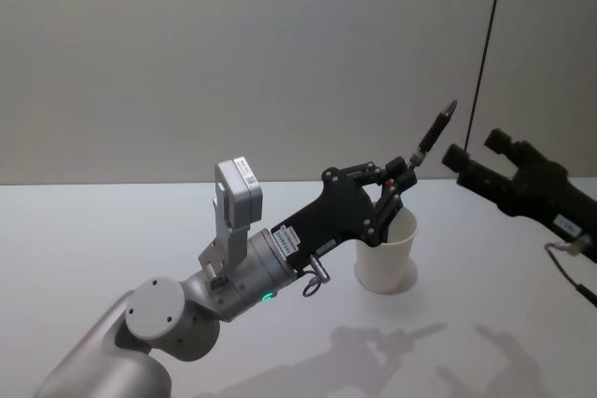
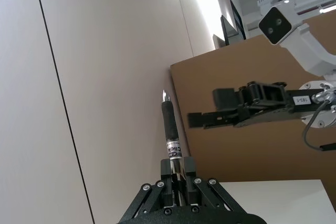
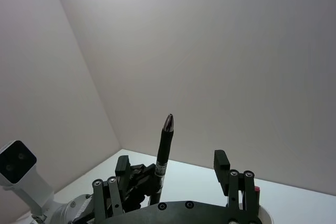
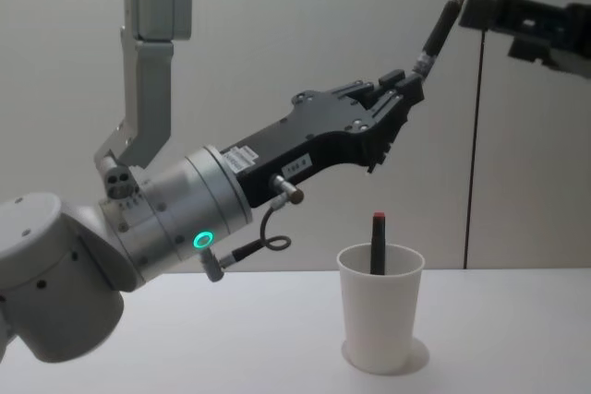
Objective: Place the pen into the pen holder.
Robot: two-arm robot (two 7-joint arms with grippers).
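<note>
Pen (image 4: 441, 27) slanted toward upper right, clamped by left gripper (image 4: 406, 80) fingers above pen holder (image 4: 379, 316) (right gripper (image 1: 471, 157) spread, near its tip).

Black pen (image 4: 441, 25) tilted, tip up, above white cup pen holder (image 4: 379, 318) upright on tabletop (image 4: 185, 348).
</note>
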